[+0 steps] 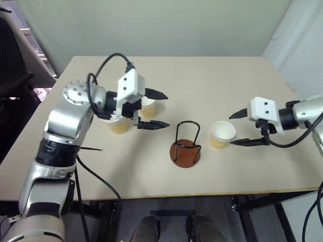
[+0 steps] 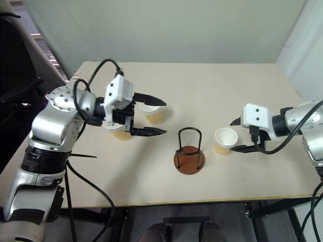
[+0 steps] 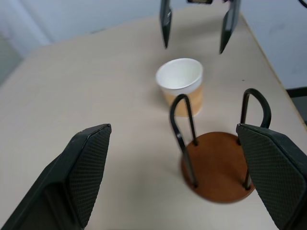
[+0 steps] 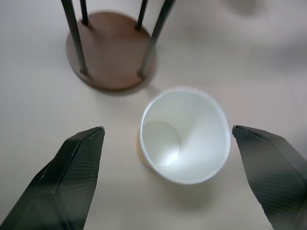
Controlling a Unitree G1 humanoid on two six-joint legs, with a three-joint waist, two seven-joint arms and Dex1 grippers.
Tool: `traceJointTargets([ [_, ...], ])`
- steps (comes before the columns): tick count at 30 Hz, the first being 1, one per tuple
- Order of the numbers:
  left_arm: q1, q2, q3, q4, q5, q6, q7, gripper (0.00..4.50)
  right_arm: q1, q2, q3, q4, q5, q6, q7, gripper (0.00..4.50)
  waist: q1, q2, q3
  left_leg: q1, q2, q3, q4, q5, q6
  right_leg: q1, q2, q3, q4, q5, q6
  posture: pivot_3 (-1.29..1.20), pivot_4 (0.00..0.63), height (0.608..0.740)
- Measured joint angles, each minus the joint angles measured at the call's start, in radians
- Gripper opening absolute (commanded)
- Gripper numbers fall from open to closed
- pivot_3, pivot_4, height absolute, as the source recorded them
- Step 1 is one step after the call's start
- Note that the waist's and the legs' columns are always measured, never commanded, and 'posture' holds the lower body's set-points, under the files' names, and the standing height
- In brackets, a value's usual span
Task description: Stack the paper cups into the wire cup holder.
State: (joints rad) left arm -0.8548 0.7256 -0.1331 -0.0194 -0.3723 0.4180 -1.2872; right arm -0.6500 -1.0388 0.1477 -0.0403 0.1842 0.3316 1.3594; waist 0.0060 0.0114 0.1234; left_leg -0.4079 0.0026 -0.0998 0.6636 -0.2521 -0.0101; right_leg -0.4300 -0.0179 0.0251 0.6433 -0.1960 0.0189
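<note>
**Jaws wide, holder empty, one cup lined up on my right**

From the head cameras: the wire cup holder (image 1: 185,146) stood on the desk (image 1: 217,85) near the front edge, nothing in it. One paper cup (image 1: 222,134) stood upright just beside it on my right, and my right jaws (image 1: 249,129) were spread wide, just short of it and above it, not touching that I could see. Two more cups (image 1: 146,108) sat on my left, half hidden behind my left jaws (image 1: 154,109), also spread wide and empty, hovering above the desk.

From my left wrist: I looked between my own fingers at the holder's brown base and its black loops, the right-hand cup beyond it, and my other arm's fingertips past that.

From my right wrist: the cup's white mouth (image 4: 184,140) sat between my two pads (image 4: 72,163), holder base just beyond.

My call: the step was taking that cup. I needed to close gently on the wall below the rim, since thin paper crushes easily, then lift clear of the loops and lower it straight down between them. Clipping a wire could shove the holder.
</note>
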Motion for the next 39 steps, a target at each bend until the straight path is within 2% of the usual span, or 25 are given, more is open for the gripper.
traceJointTargets([
  [13, 0.043, 0.042, 0.017, -0.063, -0.01, 0.031, 0.006, 4.5, 0.011, 0.058, 0.058, -0.001, -0.034, -0.031, 0.023, 4.44, 0.008, 0.0, 0.0, -0.002, 0.0, 0.0, 0.001, -0.001, 0.001, 0.001, 0.0, 0.001, -0.004, -0.001, 0.002, 0.0, 0.15, 0.74],
  [16, 0.047, 0.045, 0.017, -0.068, -0.014, 0.042, 0.008, 4.5, 0.014, 0.082, 0.084, 0.003, -0.063, -0.047, 0.022, 3.83, 0.009, 0.0, 0.0, -0.002, 0.0, 0.0, 0.002, -0.001, 0.001, 0.001, 0.0, 0.001, -0.004, -0.001, 0.002, 0.0, 0.15, 0.74],
  [26, 0.048, 0.063, 0.017, -0.08, -0.014, 0.048, 0.016, 4.5, 0.021, 0.11, 0.114, 0.074, -0.142, -0.109, 0.013, 0.23, 0.009, 0.0, 0.0, -0.001, 0.0, 0.0, 0.002, -0.001, 0.001, 0.001, 0.0, 0.001, -0.004, -0.001, 0.002, 0.0, 0.15, 0.74],
  [27, 0.048, 0.063, 0.017, -0.08, -0.014, 0.048, 0.02, 4.5, 0.02, 0.11, 0.114, 0.077, -0.143, -0.113, 0.014, 0.04, 0.009, 0.0, 0.0, -0.001, 0.0, 0.0, 0.002, -0.001, 0.001, 0.001, 0.0, 0.001, -0.004, -0.001, 0.002, 0.0, 0.15, 0.74],
  [30, 0.048, 0.063, 0.017, -0.08, -0.015, 0.047, 0.024, 4.5, 0.007, 0.098, 0.106, 0.07, -0.128, -0.112, 0.032, 0.04, 0.009, 0.0, 0.0, -0.002, 0.0, 0.0, 0.001, -0.001, 0.001, 0.001, 0.0, 0.001, -0.003, -0.001, 0.002, 0.0, 0.15, 0.74],
  [33, 0.048, 0.09, 0.017, -0.073, -0.018, 0.046, -0.002, 4.5, -0.033, 0.041, 0.041, -0.013, 0.0, -0.045, 0.125, 0.04, 0.009, 0.0, 0.0, -0.002, 0.0, 0.001, 0.0, 0.0, 0.001, 0.0, 0.0, 0.001, -0.004, -0.001, 0.001, 0.0, 0.15, 0.74],
  [39, 0.072, 0.164, 0.003, -0.037, 0.041, -0.022, -0.063, 4.5, -0.303, 0.017, -0.075, -0.144, 0.214, 0.142, 0.172, 0.04, 0.001, 0.0, 0.0, -0.001, 0.0, -0.001, -0.001, 0.003, -0.005, 0.0, 0.002, 0.002, -0.006, -0.003, -0.002, 0.0, 0.15, 0.74],
])
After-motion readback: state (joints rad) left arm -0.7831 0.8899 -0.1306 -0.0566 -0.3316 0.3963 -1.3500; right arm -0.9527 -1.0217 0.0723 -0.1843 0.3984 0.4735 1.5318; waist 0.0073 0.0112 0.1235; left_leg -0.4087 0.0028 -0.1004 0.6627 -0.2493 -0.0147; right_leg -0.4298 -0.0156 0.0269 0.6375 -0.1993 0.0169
